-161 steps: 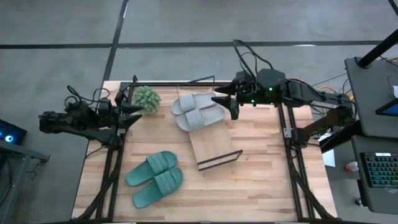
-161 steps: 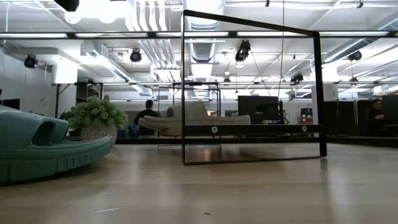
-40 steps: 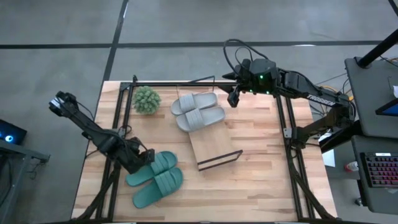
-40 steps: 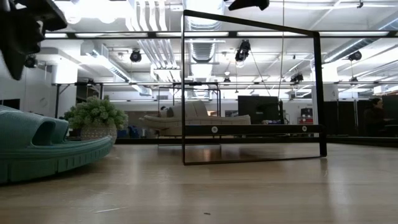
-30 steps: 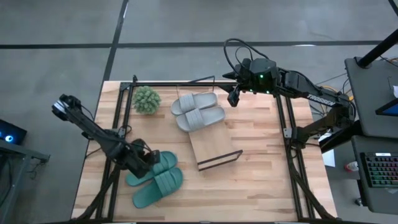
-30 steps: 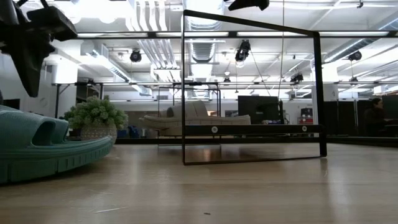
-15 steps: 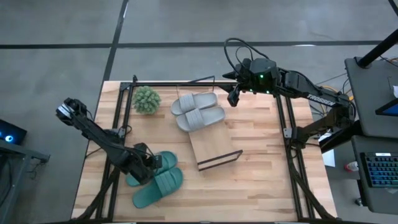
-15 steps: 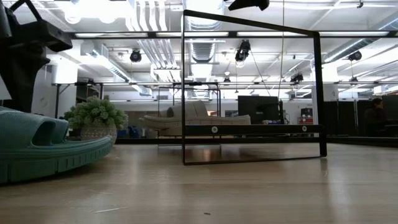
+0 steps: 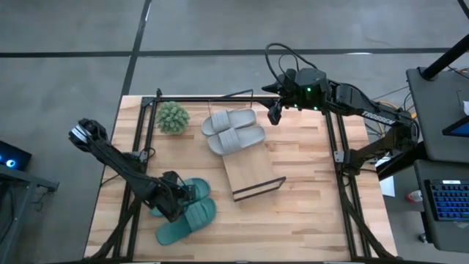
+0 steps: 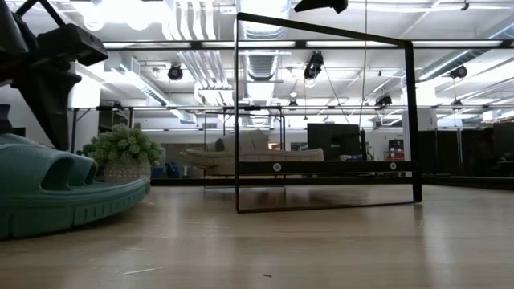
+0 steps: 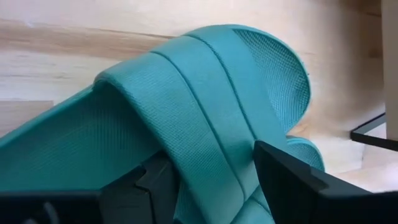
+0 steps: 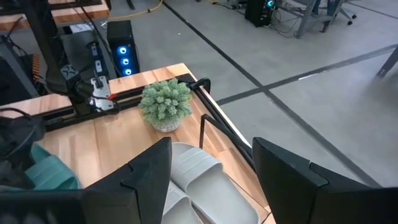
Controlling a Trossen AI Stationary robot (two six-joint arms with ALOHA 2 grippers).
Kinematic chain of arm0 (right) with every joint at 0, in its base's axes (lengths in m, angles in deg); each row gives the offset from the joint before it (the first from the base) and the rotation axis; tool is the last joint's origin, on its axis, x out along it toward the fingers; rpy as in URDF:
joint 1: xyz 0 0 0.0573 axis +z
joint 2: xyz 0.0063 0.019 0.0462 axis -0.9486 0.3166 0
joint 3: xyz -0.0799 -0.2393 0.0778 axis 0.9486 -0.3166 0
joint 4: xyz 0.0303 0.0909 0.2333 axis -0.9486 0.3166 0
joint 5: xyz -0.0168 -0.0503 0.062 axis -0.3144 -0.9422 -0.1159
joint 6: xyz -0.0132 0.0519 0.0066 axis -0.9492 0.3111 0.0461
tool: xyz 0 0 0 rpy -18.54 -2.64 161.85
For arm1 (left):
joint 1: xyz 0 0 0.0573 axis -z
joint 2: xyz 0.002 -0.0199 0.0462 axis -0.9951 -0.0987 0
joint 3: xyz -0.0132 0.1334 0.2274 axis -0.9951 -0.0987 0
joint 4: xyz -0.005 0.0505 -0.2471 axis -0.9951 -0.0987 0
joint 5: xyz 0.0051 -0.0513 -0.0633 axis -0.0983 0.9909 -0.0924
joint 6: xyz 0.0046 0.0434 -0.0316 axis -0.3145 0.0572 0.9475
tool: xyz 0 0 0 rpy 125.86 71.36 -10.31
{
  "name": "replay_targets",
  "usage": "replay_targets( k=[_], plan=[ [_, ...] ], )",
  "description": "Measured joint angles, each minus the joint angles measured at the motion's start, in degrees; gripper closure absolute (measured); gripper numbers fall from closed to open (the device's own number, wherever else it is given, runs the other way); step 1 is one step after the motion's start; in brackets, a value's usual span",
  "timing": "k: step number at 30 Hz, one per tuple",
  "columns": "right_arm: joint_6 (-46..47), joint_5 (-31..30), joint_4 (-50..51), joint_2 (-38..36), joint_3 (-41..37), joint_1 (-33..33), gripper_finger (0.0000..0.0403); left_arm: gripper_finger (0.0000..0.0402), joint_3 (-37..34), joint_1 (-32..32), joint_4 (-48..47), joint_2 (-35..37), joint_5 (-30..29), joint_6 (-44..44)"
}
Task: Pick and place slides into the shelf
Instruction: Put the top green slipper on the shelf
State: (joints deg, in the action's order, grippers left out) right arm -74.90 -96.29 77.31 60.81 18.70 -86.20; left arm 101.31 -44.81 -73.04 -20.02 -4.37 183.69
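Note:
Two teal slides lie side by side on the table at the near left: the far one [image 9: 198, 191] [image 11: 261, 68] and the near one [image 9: 187, 220]. My left gripper [image 9: 182, 196] [image 11: 214, 158] slants down onto the far one, open, with its fingers astride the strap [image 11: 186, 112]. Two grey slides [image 9: 233, 130] lie at the far end of the shelf board [image 9: 253, 172]. My right gripper [image 9: 273, 116] [image 12: 211, 180] hangs open and raised at the far right with nothing between its fingers. My left gripper comes at the far teal slide slanting from above and from the table's left. One finger [image 11: 152, 186] reaches in under the strap's edge at the foot opening; the other [image 11: 292, 180] stands outside the strap. The jaws have not shut on the strap. The slide's sole rests on the table.
A small fuzzy green plant [image 9: 173, 117] [image 12: 165, 102] stands at the far left, beside the grey slides. The shelf's thin black wire frame [image 10: 321, 120] rises at mid-table. Bare tabletop [image 9: 308, 213] lies to the near right.
My left gripper has gone down and toward the table's near end, onto the far teal slide, until its fingers straddle the strap. In the low view that slide has shifted a little. My right gripper has moved a short way sideways and slightly down.

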Motion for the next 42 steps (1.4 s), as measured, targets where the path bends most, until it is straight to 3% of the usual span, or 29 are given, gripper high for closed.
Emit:
replay_targets(
  k=[6,16,32,42],
  plan=[
    [0.22,0.09,-0.13,0.00,0.00,0.00,0.0188,0.0249,-0.04,-0.02,0.07,-0.33,-1.01,0.01],
    [1.02,0.07,-0.14,0.00,0.00,0.00,0.0188,0.0392,-0.11,-0.04,0.04,1.15,-4.72,-0.14],
    [-0.20,-0.15,-0.11,-0.68,0.02,-0.02,0.0188,0.0400,-0.81,-0.02,-2.20,8.60,-10.53,-2.57],
    [-0.70,-5.14,-0.08,-3.40,0.02,-0.04,0.0188,0.0401,-0.57,-0.37,-1.61,16.65,-20.48,-7.90]
  ],
)
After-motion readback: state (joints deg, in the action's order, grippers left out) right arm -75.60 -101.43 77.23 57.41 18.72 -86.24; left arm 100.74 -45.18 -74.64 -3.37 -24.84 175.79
